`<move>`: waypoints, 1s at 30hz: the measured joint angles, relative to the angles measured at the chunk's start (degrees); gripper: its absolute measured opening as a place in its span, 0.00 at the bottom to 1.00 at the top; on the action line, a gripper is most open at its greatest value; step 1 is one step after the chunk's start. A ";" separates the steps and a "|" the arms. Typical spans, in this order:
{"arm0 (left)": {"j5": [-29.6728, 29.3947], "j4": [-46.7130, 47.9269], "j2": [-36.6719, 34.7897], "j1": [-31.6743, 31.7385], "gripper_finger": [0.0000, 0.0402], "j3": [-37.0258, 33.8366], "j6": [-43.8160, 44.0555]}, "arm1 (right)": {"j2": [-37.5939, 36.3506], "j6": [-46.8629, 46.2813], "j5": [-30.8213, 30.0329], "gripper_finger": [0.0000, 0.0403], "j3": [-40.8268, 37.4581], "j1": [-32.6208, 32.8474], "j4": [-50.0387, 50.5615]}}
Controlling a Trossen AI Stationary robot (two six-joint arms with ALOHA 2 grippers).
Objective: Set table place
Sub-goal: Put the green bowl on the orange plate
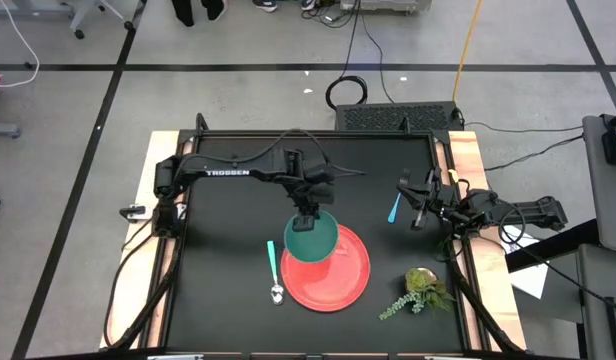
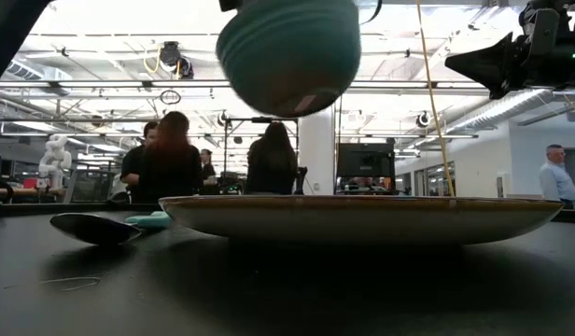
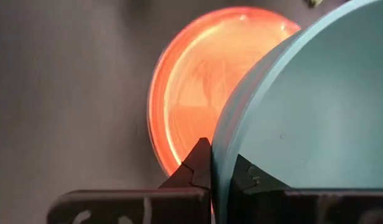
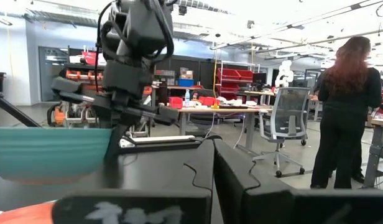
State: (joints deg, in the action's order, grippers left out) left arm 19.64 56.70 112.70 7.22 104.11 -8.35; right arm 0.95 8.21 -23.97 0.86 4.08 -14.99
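Note:
The red plate (image 1: 333, 272) lies flat on the black table (image 1: 228, 230), near the middle of its near half. It also shows in the low view (image 2: 362, 219) and the left wrist view (image 3: 198, 87). My left gripper (image 1: 308, 213) is shut on a green bowl (image 1: 312, 238), which hangs over the plate's far-left part. The bowl also shows in the low view (image 2: 287, 51) and the right wrist view (image 4: 48, 152). My right gripper (image 1: 418, 208) waits shut and empty at the table's right side. My left gripper (image 3: 224, 177) pinches the bowl's rim (image 3: 219, 155) on the bowl's far side. One finger (image 3: 198, 165) is outside the wall and one (image 3: 250, 177) is inside. The fingers come from above, pointing down. The bowl is lifted clear of the plate, about upright.
A spoon (image 1: 275, 272) with a teal handle lies just left of the plate. A thin teal utensil (image 1: 394, 208) lies by my right gripper. A small green plant (image 1: 420, 290) sits at the near right. People stand in the room beyond the table.

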 joint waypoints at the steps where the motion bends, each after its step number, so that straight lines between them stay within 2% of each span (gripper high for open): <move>1: 0.02 0.42 0.59 -0.13 0.01 1.48 0.26 | 0.00 0.00 0.02 0.00 0.00 -0.02 -0.15; 9: 0.00 3.97 6.13 -0.90 0.01 8.28 1.39 | 0.09 -0.02 0.02 0.00 0.00 -0.01 0.24; 18: -3.37 7.15 10.92 -2.05 0.02 8.34 1.28 | 0.09 -0.04 0.00 0.00 0.00 -0.02 0.22; 30: -3.79 7.32 11.11 -2.74 0.01 8.36 1.11 | 0.22 -0.31 0.02 0.00 0.00 -0.02 -0.02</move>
State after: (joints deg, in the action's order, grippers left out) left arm 15.85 64.02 123.81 4.47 112.46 -7.25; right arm 1.17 7.90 -23.94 0.86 4.05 -15.01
